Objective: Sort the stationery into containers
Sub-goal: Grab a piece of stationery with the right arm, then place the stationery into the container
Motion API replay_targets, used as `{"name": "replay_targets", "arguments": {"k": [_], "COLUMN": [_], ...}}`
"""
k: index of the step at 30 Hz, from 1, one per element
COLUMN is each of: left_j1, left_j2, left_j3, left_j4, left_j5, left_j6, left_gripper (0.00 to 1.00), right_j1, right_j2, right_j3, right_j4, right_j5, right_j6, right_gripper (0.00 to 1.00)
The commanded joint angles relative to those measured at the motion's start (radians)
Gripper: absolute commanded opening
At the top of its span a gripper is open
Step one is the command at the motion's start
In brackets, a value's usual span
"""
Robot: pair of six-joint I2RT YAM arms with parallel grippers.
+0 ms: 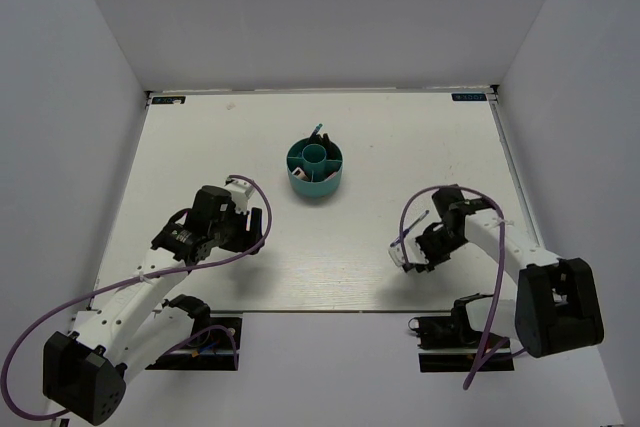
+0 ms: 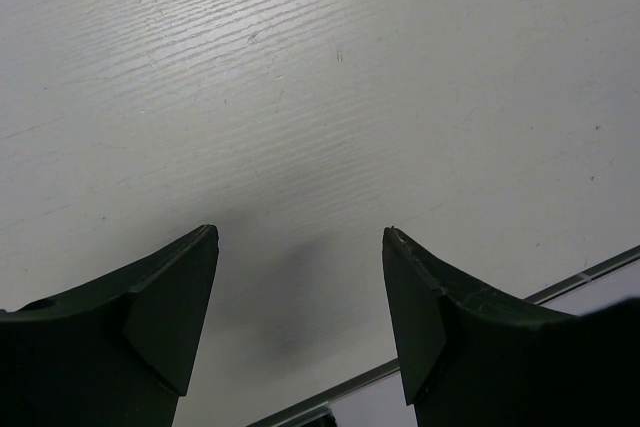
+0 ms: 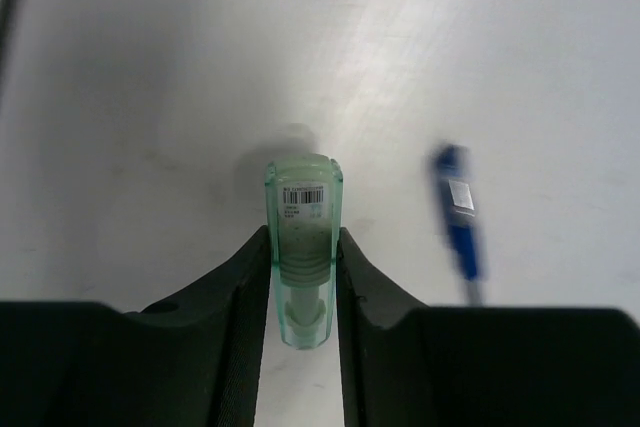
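Between the right fingers (image 3: 235, 297) the pale mint piece (image 3: 303, 237) is pinched, close over the surface (image 3: 150, 67). One blue pen (image 3: 458, 222) lies beside it. The left fingers (image 2: 170, 307) are spread. The teal organiser (image 1: 316, 171) stands well apart.

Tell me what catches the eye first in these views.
The right fingers are clamped on a pale mint piece with a barcode label, and a blurred blue pen lies on the table just beside it. Mid-table stands the round teal organiser, with some items already inside. The left fingers hang open over the white tabletop.
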Motion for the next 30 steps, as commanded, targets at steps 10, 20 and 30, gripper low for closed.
{"name": "replay_targets", "arguments": {"k": [10, 20, 30], "left_j1": [0.011, 0.017, 0.019], "left_j2": [0.017, 0.030, 0.042], "left_j3": [0.014, 0.015, 0.021], "left_j4": [-0.002, -0.002, 0.001], "left_j5": [-0.013, -0.010, -0.005], "left_j6": [0.004, 0.007, 0.010], "left_gripper": [0.77, 0.77, 0.77], "right_j1": [0.066, 0.315, 0.468], "right_j2": [0.131, 0.298, 0.409], "right_j3": [0.493, 0.750, 0.819], "right_j4": [0.261, 0.299, 0.279], "right_j5": [-0.238, 0.163, 0.446], "right_j6": [0.971, 0.672, 0.173], "right_gripper": [0.00, 0.00, 0.00]}}
